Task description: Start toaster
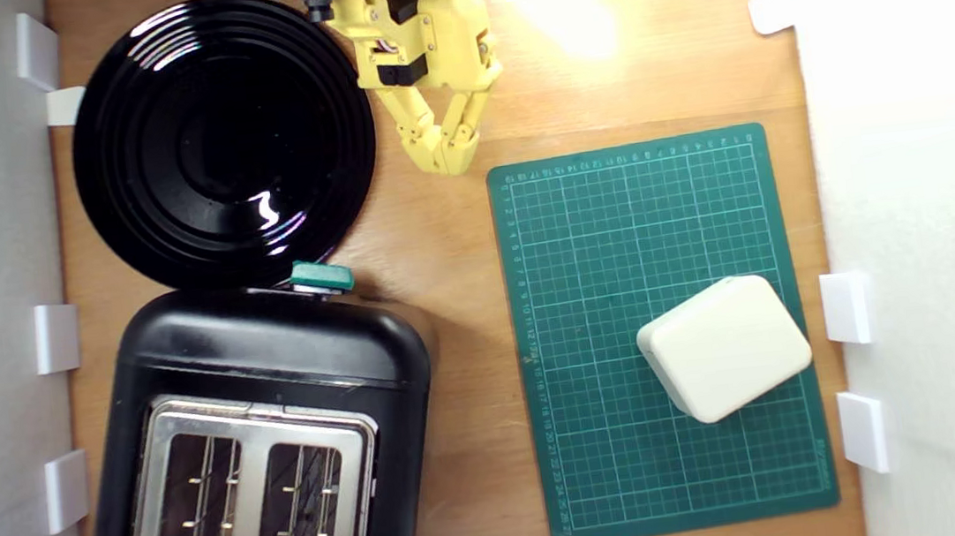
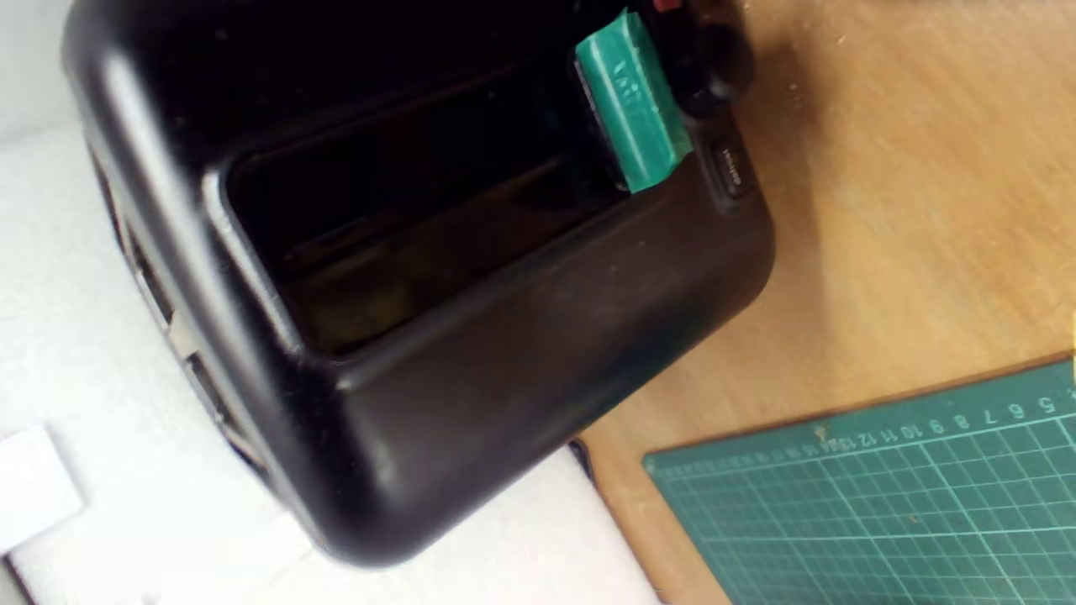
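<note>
The large glossy black two-slot toaster (image 1: 275, 369) with rounded corners and a silver metal top plate stands on the wooden worktop (image 1: 455, 306) at the lower part of the exterior view's left side, well apart from the fingers (image 1: 450, 161) and nearer the camera than they are. Its small teal-green lever tab (image 1: 321, 276) juts from the end face that is turned towards the fingers; in the wrist view the lever tab (image 2: 635, 105) sits at the upper end of that face, beside a small black button (image 2: 730, 168).

A round black ridged plate (image 1: 223, 139) lies just beyond the toaster, its rim close to the lever tab, and it sits just beside the fingers on the exterior view's left.

The yellow plastic fingers hang over bare worktop with their tips drawn together and nothing between them.

On the exterior view's right of the fingers, and nearer the camera, a green gridded cutting mat (image 1: 617, 244) lies flat. A cream rounded rectangular box (image 1: 724, 347) rests on the mat, well apart from the fingers.

White foam walls (image 1: 933, 211) border the worktop on both sides.
</note>
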Robot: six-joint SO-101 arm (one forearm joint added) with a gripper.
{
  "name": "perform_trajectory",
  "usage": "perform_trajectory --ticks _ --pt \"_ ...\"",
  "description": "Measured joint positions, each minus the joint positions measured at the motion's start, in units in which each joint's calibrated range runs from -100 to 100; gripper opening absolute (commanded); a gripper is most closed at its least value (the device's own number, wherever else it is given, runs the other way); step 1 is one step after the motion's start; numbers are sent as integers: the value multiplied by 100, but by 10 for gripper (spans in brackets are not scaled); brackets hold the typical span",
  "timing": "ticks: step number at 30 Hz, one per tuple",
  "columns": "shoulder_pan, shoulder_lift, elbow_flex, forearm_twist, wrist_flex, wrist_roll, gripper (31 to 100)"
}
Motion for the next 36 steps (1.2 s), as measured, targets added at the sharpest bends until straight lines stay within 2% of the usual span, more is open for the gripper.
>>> perform_trajectory --ticks 6,11,17,36 --pt "9 -8 0 0 0 -275 313" --pt "9 -8 19 221 400 -496 314" --pt "-27 -8 19 260 579 -840 314" --pt "-99 -8 19 260 579 -867 315"
